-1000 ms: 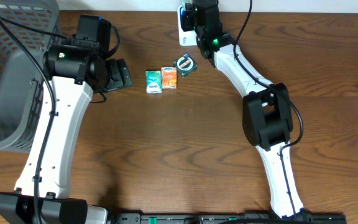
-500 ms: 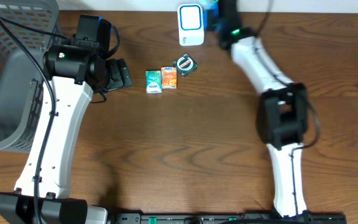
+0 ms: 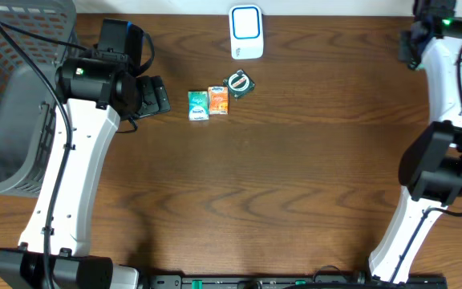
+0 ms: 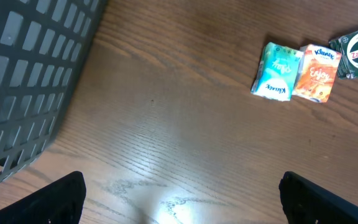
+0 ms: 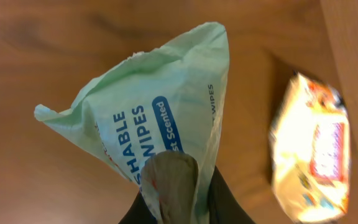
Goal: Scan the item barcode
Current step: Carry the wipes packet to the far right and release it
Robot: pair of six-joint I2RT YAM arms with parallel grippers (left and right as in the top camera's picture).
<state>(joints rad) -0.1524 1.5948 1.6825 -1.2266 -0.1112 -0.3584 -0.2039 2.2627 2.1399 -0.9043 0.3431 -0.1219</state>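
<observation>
Brown wooden tabletop (image 3: 279, 185) is shown. The green wipes pack (image 5: 148, 118) is kept pinched in the clenched right hand (image 5: 176, 186), which has been swung from the white scanner (image 3: 246, 32) to the far right edge; scanning is judged done. The left hand (image 4: 182, 205) is spread open, empty.

The wooden table (image 3: 279, 185) shows smooth grain, the grey basket (image 3: 10, 136) matt plastic, the wipes pack (image 5: 160, 118) crinkled film.

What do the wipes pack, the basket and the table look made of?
The wipes pack: thin soft plastic film, pale green, matte; it crumples where the right gripper pinches it. The basket: grey moulded plastic, probably; rigid grid of holes. The table: wood or wood-look laminate, brown grain, slight sheen.
</observation>
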